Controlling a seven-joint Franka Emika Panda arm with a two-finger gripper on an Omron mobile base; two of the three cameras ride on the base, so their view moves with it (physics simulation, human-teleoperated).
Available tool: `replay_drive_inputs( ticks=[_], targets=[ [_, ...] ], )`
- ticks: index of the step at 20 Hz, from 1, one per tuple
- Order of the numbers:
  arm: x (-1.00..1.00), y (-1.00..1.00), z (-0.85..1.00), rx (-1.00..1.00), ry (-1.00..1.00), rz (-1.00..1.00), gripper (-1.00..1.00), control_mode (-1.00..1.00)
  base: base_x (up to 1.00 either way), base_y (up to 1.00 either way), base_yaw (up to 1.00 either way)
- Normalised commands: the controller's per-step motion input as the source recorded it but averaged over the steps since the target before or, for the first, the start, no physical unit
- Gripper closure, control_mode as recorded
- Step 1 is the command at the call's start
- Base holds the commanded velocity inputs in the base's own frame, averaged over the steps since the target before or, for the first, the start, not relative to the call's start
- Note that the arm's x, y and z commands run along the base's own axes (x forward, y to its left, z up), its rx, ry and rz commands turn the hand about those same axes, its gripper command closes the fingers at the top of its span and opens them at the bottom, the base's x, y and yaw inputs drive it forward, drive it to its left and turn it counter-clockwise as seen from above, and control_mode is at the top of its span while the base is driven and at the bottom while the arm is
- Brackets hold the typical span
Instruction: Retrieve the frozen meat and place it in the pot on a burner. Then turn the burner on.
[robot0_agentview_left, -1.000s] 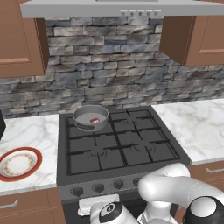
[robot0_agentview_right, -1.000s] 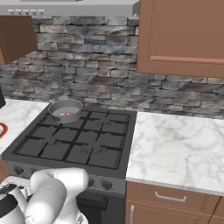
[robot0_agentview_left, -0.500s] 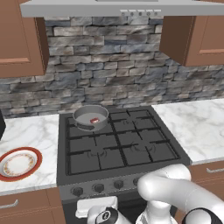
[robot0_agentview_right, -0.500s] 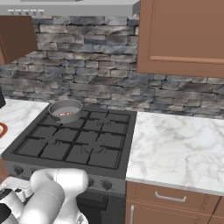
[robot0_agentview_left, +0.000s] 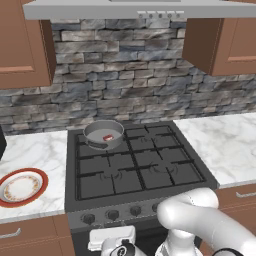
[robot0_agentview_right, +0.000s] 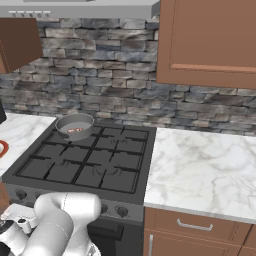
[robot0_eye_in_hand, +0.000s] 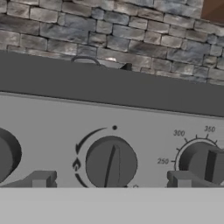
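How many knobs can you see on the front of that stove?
3 round dark knobs in the right base view, in a row along the grey stove's front panel. The white robot arm may hide more.

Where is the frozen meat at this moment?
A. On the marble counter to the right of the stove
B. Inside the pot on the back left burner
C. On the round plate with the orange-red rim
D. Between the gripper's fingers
B: the small red frozen meat lies inside the grey pot, which stands on the stove's back left burner.
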Motion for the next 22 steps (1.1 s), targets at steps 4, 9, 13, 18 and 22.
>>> replay_drive_inputs(
  ticks=[4, 9, 13, 18, 22],
  targets=[
    [0.04, -0.02, -0.04, 0.02, -0.06, 0.0, -1.0, -1.0, 0.0, 0.0, 0.0],
    [0.09, 0.0, -0.08, 0.02, -0.09, 0.0, -1.0, -1.0, 0.0, 0.0, 0.0],
    [0.09, 0.0, -0.1, 0.02, -0.11, 0.0, -1.0, -1.0, 0.0, 0.0, 0.0],
    [0.01, 0.0, -0.07, 0.03, -0.09, 0.0, -1.0, -1.0, 0.0, 0.0, 0.0],
    [0.01, -0.1, -0.15, 0.04, -0.04, 0.0, -1.0, -1.0, 0.0, 0.0, 0.0]
  ],
)
